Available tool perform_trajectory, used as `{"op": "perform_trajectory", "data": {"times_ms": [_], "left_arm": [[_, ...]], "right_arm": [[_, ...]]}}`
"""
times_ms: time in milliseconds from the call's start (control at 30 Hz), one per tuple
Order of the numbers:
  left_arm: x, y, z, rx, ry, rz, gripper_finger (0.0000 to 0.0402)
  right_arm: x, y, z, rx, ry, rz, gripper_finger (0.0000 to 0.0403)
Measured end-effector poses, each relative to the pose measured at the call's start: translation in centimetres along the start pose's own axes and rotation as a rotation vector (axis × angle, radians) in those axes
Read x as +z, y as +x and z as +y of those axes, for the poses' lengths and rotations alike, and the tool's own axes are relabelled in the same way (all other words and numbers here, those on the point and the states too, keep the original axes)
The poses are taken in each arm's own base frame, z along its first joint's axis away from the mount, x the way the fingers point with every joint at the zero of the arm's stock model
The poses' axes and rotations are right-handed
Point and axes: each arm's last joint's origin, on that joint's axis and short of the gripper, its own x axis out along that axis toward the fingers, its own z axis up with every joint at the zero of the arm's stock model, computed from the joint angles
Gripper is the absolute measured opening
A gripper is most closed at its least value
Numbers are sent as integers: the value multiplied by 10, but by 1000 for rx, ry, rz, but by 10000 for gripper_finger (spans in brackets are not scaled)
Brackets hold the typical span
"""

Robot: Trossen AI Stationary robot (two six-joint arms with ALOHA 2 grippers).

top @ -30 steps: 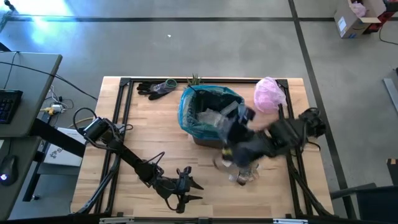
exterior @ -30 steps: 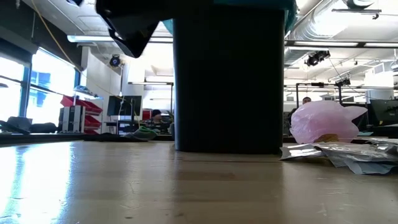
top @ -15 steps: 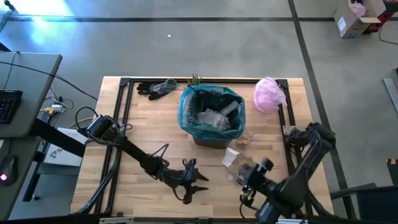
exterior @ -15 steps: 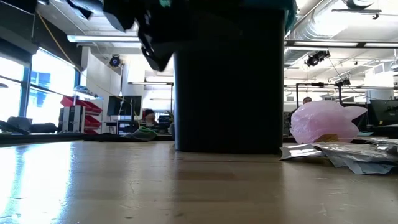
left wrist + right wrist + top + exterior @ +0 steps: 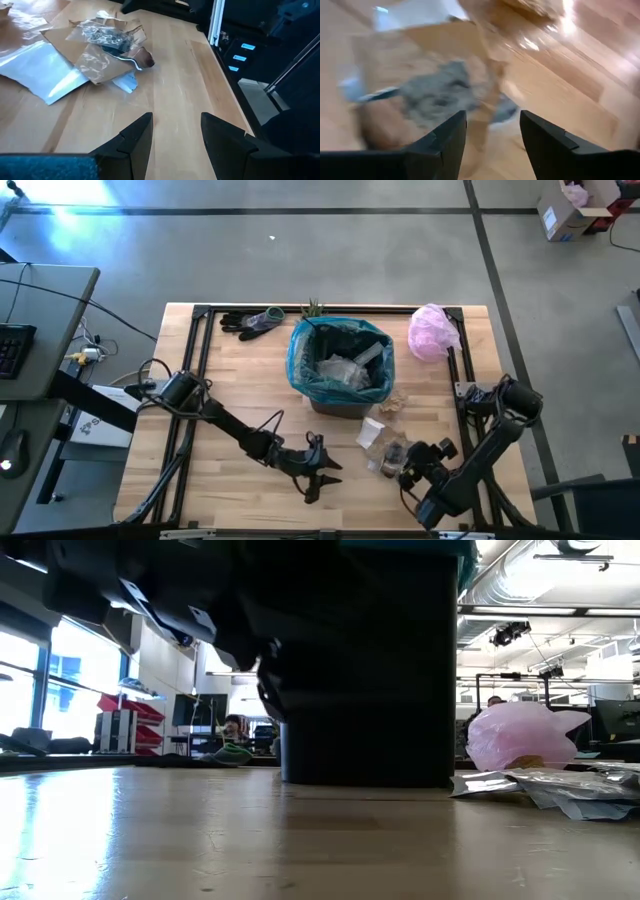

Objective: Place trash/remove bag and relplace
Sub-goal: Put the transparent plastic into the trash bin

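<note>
Trash [image 5: 383, 448] lies loose near the tabletop's front right, just before the bagged bin [image 5: 340, 360]. Right gripper [image 5: 412, 468] hovers beside it, low, jaws parted and empty; crumpled wrappers could slide away from a shallow pinch. Left gripper [image 5: 318, 476] waits front-centre, open, empty.

A wooden table [image 5: 240, 390] with a black metal frame [image 5: 199, 340] stands on a grey concrete floor. At its far edge lie dark gloves [image 5: 250, 322], and just right of them sits a small green plant [image 5: 314, 308]. A pale pink plastic bag [image 5: 433, 332] rests at the far right corner. Left of the table a grey desk [image 5: 40, 320] carries a keyboard [image 5: 12, 348]. A cardboard box [image 5: 567, 210] stands far off on the floor to the right. In the low view a person [image 5: 234, 726] sits in the room behind.
</note>
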Motion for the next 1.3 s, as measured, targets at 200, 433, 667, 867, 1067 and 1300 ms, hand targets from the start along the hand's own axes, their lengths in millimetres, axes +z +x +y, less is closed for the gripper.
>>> {"op": "perform_trajectory", "data": {"times_ms": [200,433,667,867,1067,1300], "left_arm": [[-1,10,0,8,0,-3,152],[4,14,6,32,-7,-9,152],[1,14,7,46,-8,17,152],[0,14,10,64,-3,37,152],[-6,14,24,208,-40,85,152],[-14,12,32,303,-69,153,152]], "right_arm": [[-8,18,-7,-29,66,27,158],[-22,54,9,259,113,14,155],[-22,59,22,451,170,-118,155],[-17,62,26,446,152,-82,155],[-9,62,38,519,142,-84,156],[-2,66,42,517,96,-68,156]]}}
